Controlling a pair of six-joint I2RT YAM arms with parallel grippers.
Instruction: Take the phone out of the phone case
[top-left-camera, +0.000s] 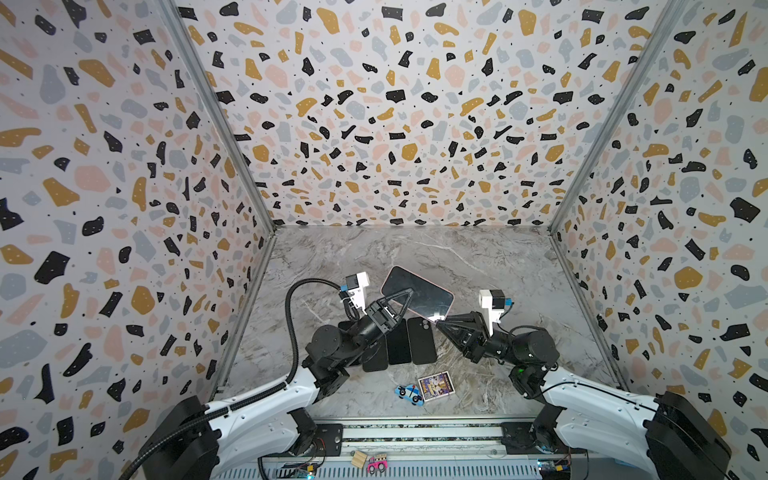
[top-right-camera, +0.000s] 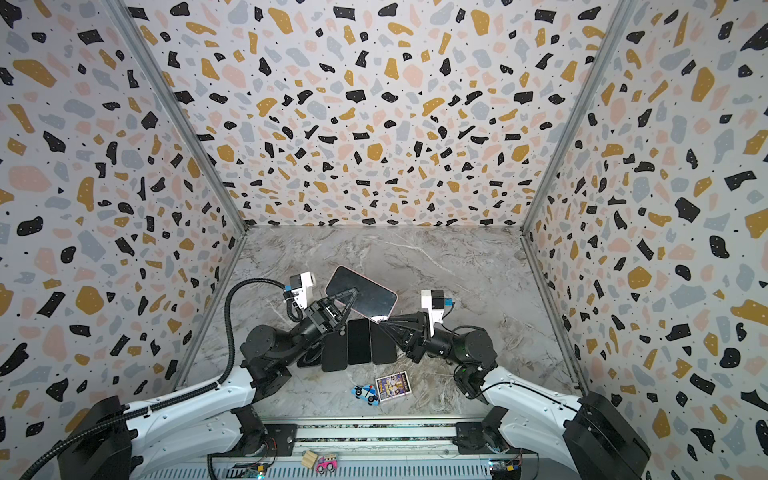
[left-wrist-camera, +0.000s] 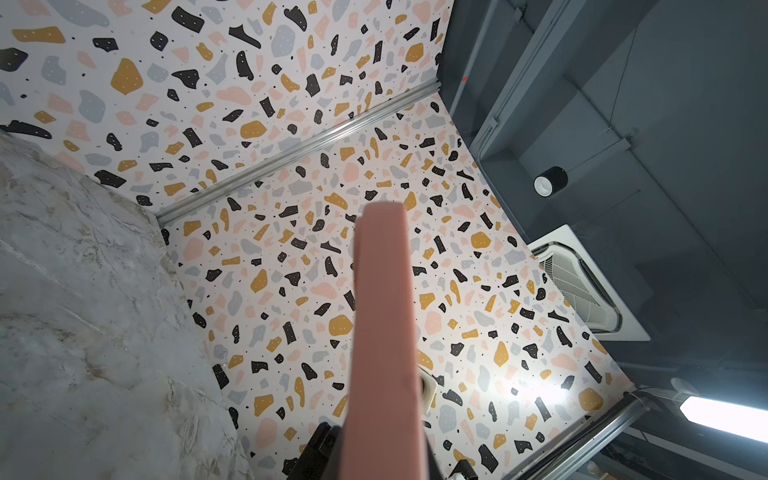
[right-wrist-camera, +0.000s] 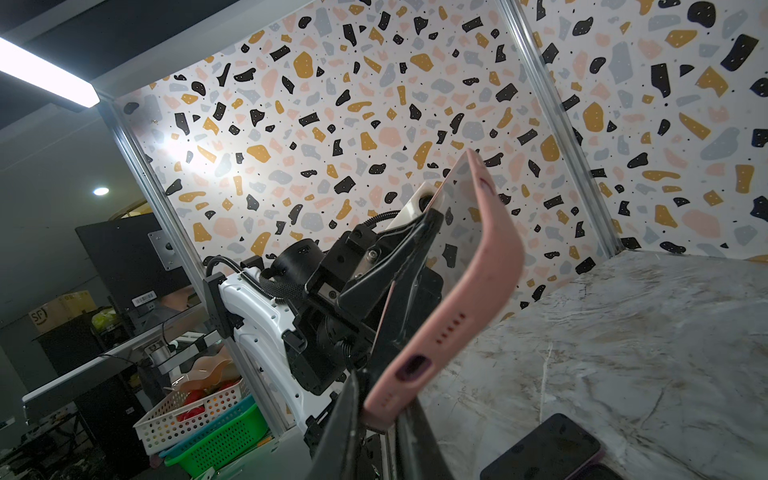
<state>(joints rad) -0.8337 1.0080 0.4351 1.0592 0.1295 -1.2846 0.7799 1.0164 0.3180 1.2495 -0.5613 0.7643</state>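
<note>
The phone (top-left-camera: 432, 297) shows its black screen and sits in a pink phone case (right-wrist-camera: 469, 299), lifted off the marble table and tilted. My left gripper (top-left-camera: 409, 293) is shut on its near long side, with one finger lying across the screen in both top views. In the left wrist view the pink case (left-wrist-camera: 384, 311) runs straight out from the jaws. My right gripper (right-wrist-camera: 380, 419) has its fingers closed on the case's lower corner, beside the charging-port cutout. In a top view it (top-right-camera: 380, 321) meets that corner from the right.
Three dark phones or cases lie side by side on the table (top-left-camera: 478, 257) below the lifted phone, the rightmost one (top-left-camera: 421, 340) showing camera lenses. A blue toy car (top-left-camera: 409, 392) and a picture card (top-left-camera: 436, 385) lie near the front edge. Patterned walls close in three sides.
</note>
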